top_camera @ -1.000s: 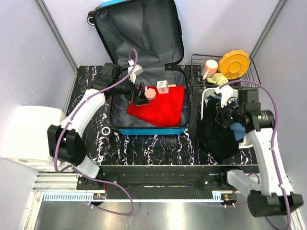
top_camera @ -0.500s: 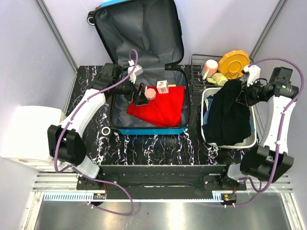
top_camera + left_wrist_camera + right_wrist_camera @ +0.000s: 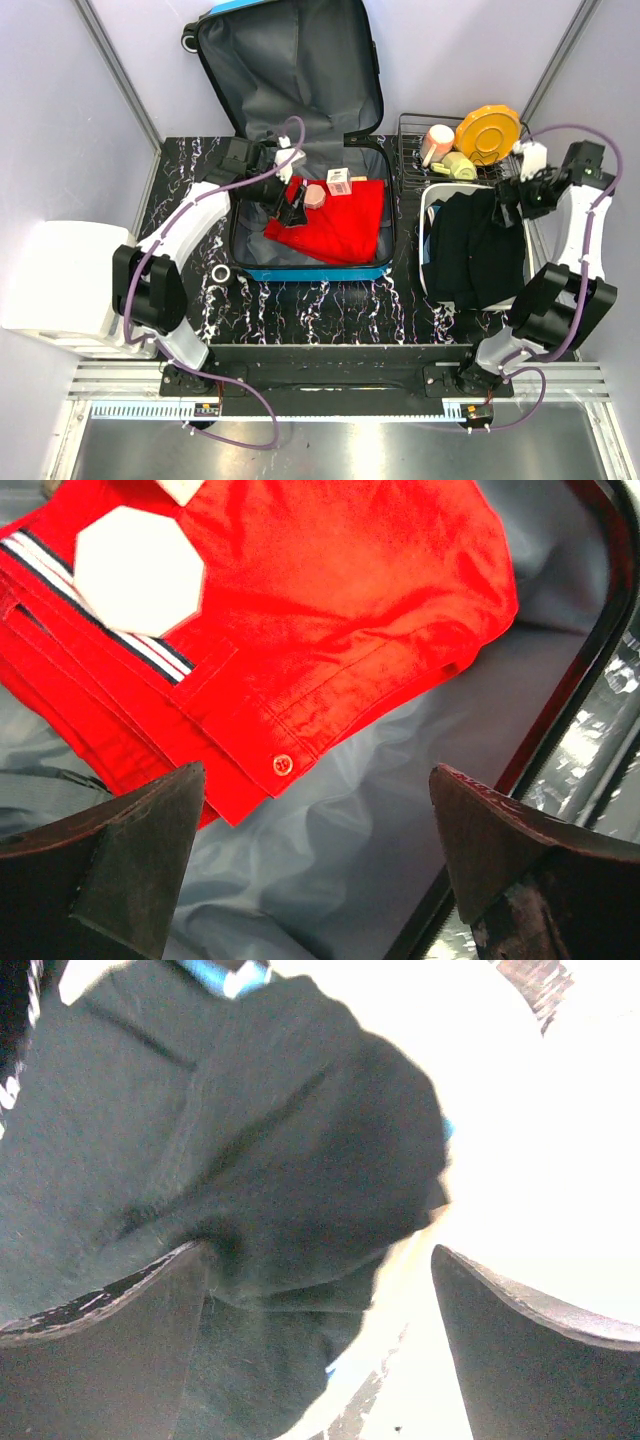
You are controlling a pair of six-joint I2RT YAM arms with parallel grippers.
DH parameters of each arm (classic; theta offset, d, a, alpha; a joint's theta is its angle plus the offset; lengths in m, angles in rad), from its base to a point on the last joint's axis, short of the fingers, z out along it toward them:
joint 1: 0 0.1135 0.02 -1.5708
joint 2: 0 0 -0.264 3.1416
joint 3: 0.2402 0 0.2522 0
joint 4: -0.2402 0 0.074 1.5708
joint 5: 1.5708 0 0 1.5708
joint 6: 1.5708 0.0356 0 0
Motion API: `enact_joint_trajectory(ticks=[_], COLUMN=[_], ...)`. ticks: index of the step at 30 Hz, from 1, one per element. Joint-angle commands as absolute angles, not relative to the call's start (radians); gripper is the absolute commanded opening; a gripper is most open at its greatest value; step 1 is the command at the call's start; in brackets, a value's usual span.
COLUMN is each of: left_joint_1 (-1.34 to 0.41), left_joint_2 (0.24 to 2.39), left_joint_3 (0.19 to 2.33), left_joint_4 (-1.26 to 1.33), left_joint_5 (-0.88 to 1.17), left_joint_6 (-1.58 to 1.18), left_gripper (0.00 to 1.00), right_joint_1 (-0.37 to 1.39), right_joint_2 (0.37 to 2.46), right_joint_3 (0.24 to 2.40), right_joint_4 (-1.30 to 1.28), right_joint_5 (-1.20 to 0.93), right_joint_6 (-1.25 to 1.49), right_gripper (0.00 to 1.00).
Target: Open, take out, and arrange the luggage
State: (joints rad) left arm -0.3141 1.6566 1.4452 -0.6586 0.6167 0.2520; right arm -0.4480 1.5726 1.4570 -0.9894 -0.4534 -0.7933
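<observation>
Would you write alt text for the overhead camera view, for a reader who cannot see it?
An open blue suitcase lies on a black marbled table with a red garment inside, the left gripper open above it. At right, the open right gripper hovers over a black garment in a white bin, with a wire rack of dishes behind.

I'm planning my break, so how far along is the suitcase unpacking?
Done: the suitcase lies open, and a black garment sits in the white bin. In hand: nothing is gripped; the right gripper is open over the black garment, and the left gripper is open over the red garment. Left: the red garment, a pink jar and a small box are inside the suitcase.
</observation>
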Motion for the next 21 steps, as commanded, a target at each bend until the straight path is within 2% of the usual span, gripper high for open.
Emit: enact_joint_trajectory(ticks=[1, 5, 11, 17, 21], left_joint_1=[-0.431, -0.552, -0.637, -0.676, -0.681], left_joint_2=[1.687, 1.741, 1.844, 1.942, 1.982], left_joint_3=[1.446, 1.443, 1.431, 1.362, 1.356], left_joint_4=[-0.663, -0.664, -0.569, -0.358, -0.295], left_joint_5=[0.566, 0.479, 0.402, 0.270, 0.233], left_joint_6=[0.467, 0.723, 0.906, 0.896, 0.848], left_gripper=[0.97, 0.90, 0.89, 0.96, 0.88], right_joint_1=[-0.448, -0.446, -0.422, -0.394, -0.368], right_joint_2=[1.523, 1.502, 1.483, 1.459, 1.453], right_joint_3=[1.676, 1.729, 1.726, 1.663, 1.641], right_joint_4=[-1.005, -0.968, -0.953, -0.916, -0.897], right_joint_5=[-0.488, -0.541, -0.689, -0.722, -0.744], right_joint_6=[-0.643, -0.470, -0.308, -0.252, -0.227], right_gripper=[1.00, 1.00, 1.00, 1.00, 1.00])
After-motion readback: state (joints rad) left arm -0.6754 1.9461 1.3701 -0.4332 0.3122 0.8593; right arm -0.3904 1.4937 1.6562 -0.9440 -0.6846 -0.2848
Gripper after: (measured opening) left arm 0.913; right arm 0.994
